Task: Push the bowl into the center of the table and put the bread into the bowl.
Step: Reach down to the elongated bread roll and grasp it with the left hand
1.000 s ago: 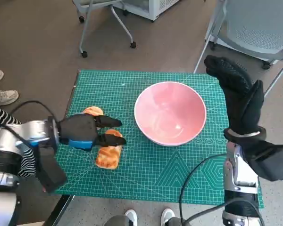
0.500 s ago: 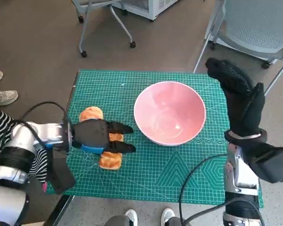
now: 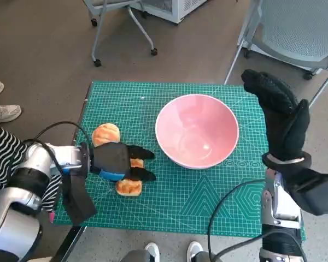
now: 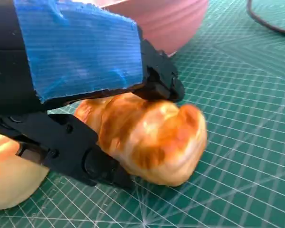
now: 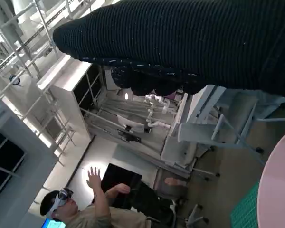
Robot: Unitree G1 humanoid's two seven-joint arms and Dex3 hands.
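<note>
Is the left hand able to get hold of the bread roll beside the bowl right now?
Probably yes. The left hand is already on the bread, with black fingers on either side of it, and nothing stands between them and the pink bowl.

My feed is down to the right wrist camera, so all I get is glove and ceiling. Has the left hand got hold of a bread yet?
Observer: Its fingers straddle one bread, which lies on the mat; a firm grip isn't clear.
Operator: Is there other bread?
Observer: Yes, a second bread sits just beyond the left hand.
Operator: Where's the bowl?
Observer: The pink bowl stands upright, nothing in it, right of the breads.
Operator: And my right hand?
Observer: The right hand is raised off the table's right edge, fingers extended, holding nothing.
</note>
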